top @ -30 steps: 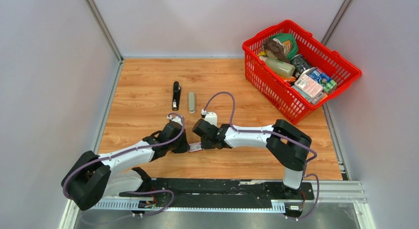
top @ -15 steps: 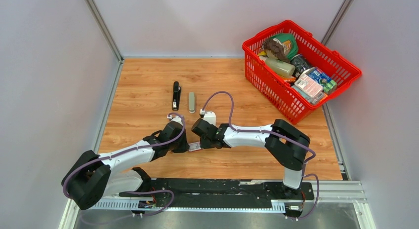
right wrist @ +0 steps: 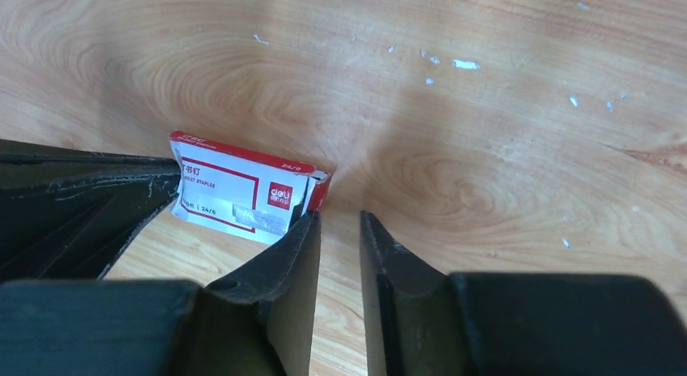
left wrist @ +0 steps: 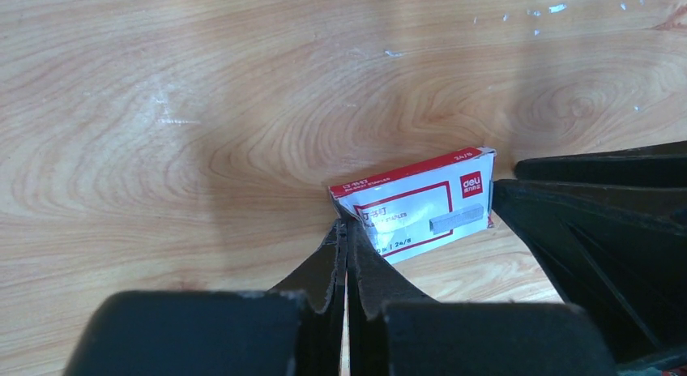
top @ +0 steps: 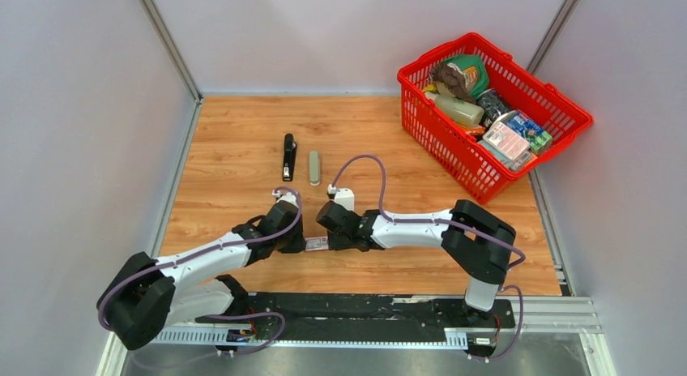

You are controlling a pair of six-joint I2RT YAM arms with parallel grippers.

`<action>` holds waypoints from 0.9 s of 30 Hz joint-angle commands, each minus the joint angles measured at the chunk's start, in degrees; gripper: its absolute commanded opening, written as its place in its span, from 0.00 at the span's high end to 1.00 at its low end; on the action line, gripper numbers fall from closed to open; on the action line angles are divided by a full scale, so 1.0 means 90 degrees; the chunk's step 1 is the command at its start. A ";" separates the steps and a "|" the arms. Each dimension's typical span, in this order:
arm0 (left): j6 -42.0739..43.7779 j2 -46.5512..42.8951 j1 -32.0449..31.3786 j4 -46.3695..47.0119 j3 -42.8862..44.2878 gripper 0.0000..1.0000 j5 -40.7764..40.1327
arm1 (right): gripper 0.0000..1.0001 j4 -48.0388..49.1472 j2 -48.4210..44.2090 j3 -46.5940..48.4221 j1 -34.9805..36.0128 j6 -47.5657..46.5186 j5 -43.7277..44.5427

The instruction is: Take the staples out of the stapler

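Left gripper [left wrist: 347,230]: jaws pressed together at the left corner of the red-and-white box [left wrist: 417,199]; whether a flap is pinched cannot be told. Right gripper [right wrist: 339,222], at the box's right end: jaws slightly apart, nothing between them, one finger touching the box.

Step judged: box being handled, unloading not yet begun. The stapler [top: 288,155] is left untouched, well behind the box, with a grey oblong object [top: 314,167] just beside it. Next: both grippers to open. No staples made out.

Wood-grain table [top: 227,133]; red basket [top: 434,53] far right of the box; pale walls.
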 commanded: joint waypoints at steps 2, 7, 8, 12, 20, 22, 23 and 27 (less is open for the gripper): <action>0.0201 -0.0139 -0.0079 -0.0487 0.0200 0.97 0.0099 | 0.69 0.0028 -0.0596 -0.0212 -0.0041 -0.0139 0.0290; 0.0328 -0.0579 -0.0079 -0.0945 0.0385 0.85 -0.0115 | 0.59 -0.0255 -0.1211 -0.0514 -0.0304 -0.0266 0.0855; 0.0338 -0.0753 -0.0079 -0.1014 0.0473 0.84 -0.0252 | 0.56 -0.0304 -0.1348 -0.0573 -0.0334 -0.0305 0.0983; 0.0523 -0.1213 -0.0079 -0.1512 0.0835 0.76 -0.0516 | 0.42 -0.0470 -0.1895 -0.0681 -0.0461 -0.0549 0.1374; 0.0982 -0.1887 -0.0079 -0.1923 0.1547 0.61 -0.0673 | 0.13 -0.0909 -0.2940 -0.0652 -0.0578 -0.1095 0.2184; 0.1128 -0.1995 -0.0079 -0.1923 0.1704 0.55 -0.0605 | 0.00 -0.1084 -0.3164 -0.0593 -0.0617 -0.1223 0.2370; 0.1168 -0.2082 -0.0079 -0.1933 0.1801 0.53 -0.0595 | 0.00 -0.1201 -0.3262 -0.0554 -0.0617 -0.1272 0.2448; 0.1363 -0.2191 -0.0079 -0.1933 0.2084 0.35 -0.0701 | 0.00 -0.1651 -0.3604 -0.0369 -0.0618 -0.1496 0.2848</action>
